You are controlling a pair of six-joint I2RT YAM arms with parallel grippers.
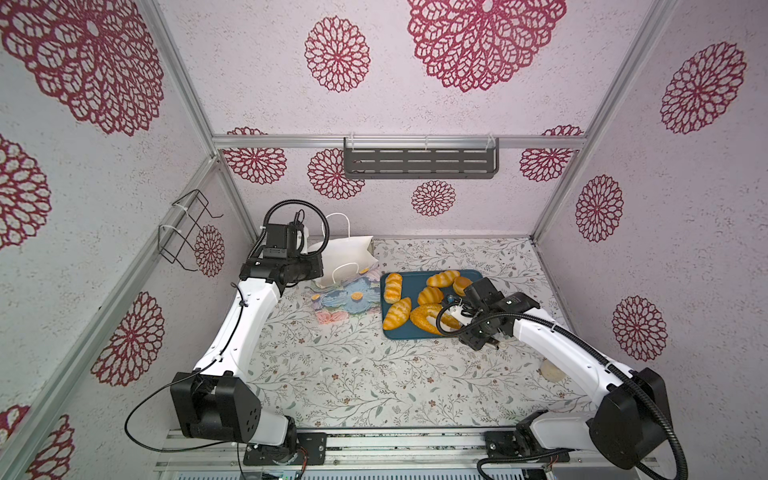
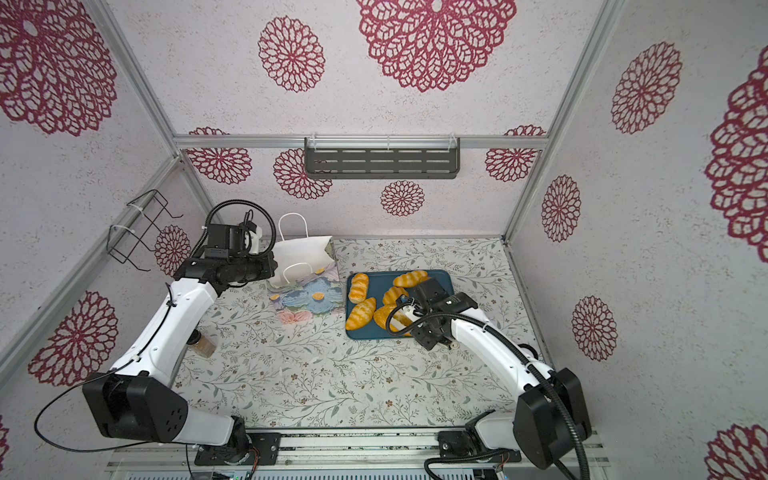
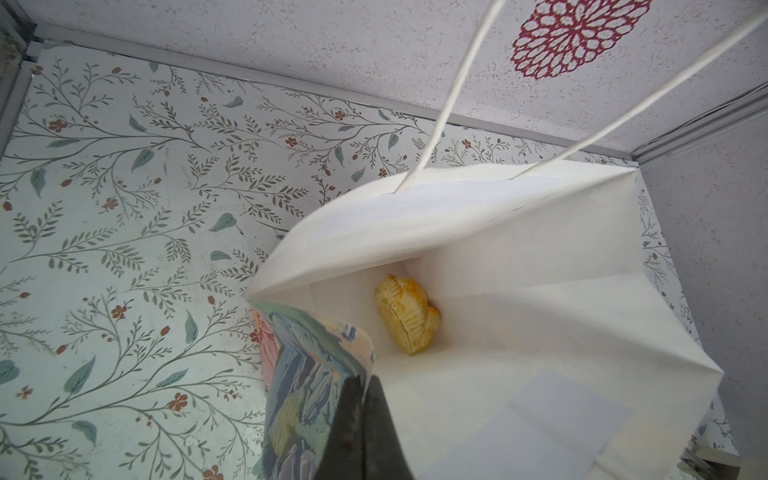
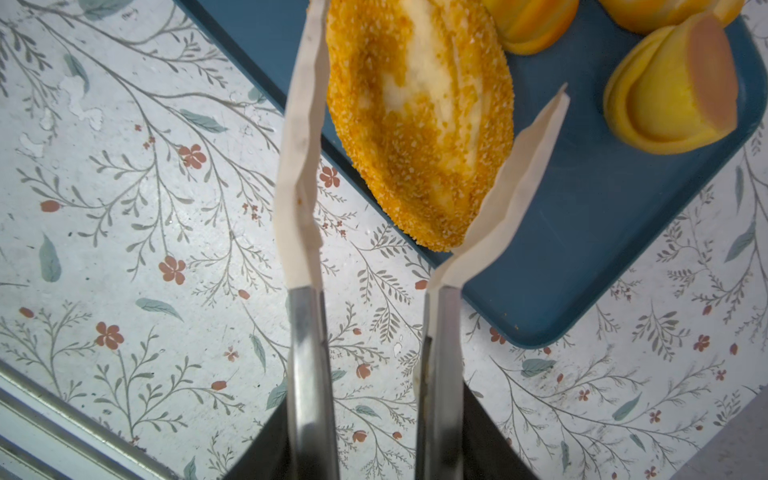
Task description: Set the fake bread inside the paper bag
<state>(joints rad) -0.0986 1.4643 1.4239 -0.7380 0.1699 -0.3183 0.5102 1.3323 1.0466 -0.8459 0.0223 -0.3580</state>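
White-lined paper bag point(image 3: 540, 332) rim pinched in the left gripper point(image 3: 365, 384), right gripper point(image 4: 376, 424) grasping cream tongs point(image 4: 299, 166) spread over the oval loaf point(image 4: 419, 124)

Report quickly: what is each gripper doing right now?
Left gripper: closed on the rim of the flowered paper gift bag.
Right gripper: holding cream-tipped metal tongs, tips spread either side of the oval golden toy loaf.

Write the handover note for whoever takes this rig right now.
Left gripper: shut on the paper bag rim, holding it open.
Right gripper: grips the tongs, tips apart either side of the oval loaf.
Done: one bread lies in the bag.
Left: the loaf and five other breads on the teal tray.
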